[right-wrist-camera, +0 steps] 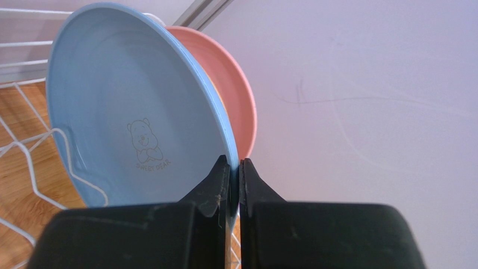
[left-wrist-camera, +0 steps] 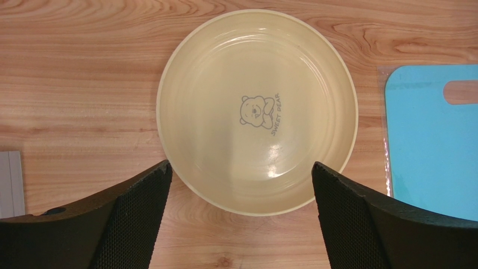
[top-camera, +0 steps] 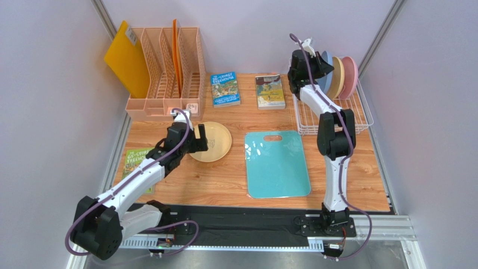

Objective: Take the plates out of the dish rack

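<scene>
The right gripper [right-wrist-camera: 234, 168] is pinched onto the rim of the grey-blue plate [right-wrist-camera: 129, 112], which stands on edge in the dish rack [top-camera: 359, 115] at the far right of the table [top-camera: 224, 185]. The tan-mustard plate [top-camera: 336, 78] and the pink plate [top-camera: 350, 75] stand just to its right in the same rack. The left gripper [left-wrist-camera: 241, 168] has its fingers spread wide, one at either side of the near edge of the cream-yellow plate [left-wrist-camera: 257, 111]. That plate lies flat on the table, left of the teal cutting board [top-camera: 277, 163].

Smooth, faintly glossy cream-yellow plate [left-wrist-camera: 224, 67] on a wood-grain table [left-wrist-camera: 73, 73]; the dish rack [top-camera: 362, 112] is white wire.
</scene>
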Controlling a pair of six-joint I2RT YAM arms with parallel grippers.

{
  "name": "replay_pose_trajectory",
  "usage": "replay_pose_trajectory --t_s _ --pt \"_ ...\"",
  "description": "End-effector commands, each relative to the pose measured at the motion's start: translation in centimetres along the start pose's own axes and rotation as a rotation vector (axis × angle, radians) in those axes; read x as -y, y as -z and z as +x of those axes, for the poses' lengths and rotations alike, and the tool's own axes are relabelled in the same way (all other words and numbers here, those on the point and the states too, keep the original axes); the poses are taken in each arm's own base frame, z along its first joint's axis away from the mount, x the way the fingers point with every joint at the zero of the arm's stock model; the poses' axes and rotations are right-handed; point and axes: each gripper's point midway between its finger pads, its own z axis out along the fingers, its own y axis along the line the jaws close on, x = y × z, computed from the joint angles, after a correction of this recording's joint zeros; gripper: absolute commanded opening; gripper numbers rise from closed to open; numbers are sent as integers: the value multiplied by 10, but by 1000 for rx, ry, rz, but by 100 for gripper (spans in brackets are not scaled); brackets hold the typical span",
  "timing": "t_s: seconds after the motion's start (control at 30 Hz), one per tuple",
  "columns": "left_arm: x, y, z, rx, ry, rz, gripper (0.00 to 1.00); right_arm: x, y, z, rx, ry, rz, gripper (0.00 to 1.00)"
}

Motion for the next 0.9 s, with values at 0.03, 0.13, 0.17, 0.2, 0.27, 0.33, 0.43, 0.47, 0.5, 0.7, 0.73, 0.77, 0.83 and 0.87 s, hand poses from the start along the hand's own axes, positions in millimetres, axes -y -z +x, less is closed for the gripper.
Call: replay_pose_trajectory --t_s 0.03,0.13,0.17,0.2,0.27,0.33,0.43,0.47,0.5,0.7,0.73,0.77,0.83,0.87 --pt "6 10 -26 82 -1 23 99 71 25 -44 77 -177 135 0" --pt "7 12 -26 87 -2 37 99 87 32 -47 76 -181 175 0" --pt "9 14 -28 95 1 47 99 95 36 -51 84 -193 180 0" --pt "11 14 -28 92 -1 58 99 100 39 -51 84 -198 182 0" --pt "15 15 -29 99 0 84 99 117 48 -56 95 -237 171 0" --pt "21 16 -32 103 2 114 99 112 56 -52 79 -272 100 0" --pt "32 19 -38 116 4 170 99 111 83 -45 66 -348 -94 0" --pt "42 20 -39 114 -7 220 99 119 99 -49 76 -374 -157 0" --pt "48 21 -43 116 -15 248 99 108 111 -37 50 -327 -238 0" --pt "68 19 -46 89 -8 341 99 58 211 -10 35 -361 -720 0" --pt "70 18 -46 87 -4 349 99 60 225 -8 34 -396 -774 0" --pt "76 20 -48 91 7 378 99 52 240 -5 22 -427 -835 0" --pt "82 21 -48 97 15 411 97 42 264 6 -1 -470 -967 0" --pt "85 23 -51 106 32 430 96 39 273 8 -9 -493 -1014 0"
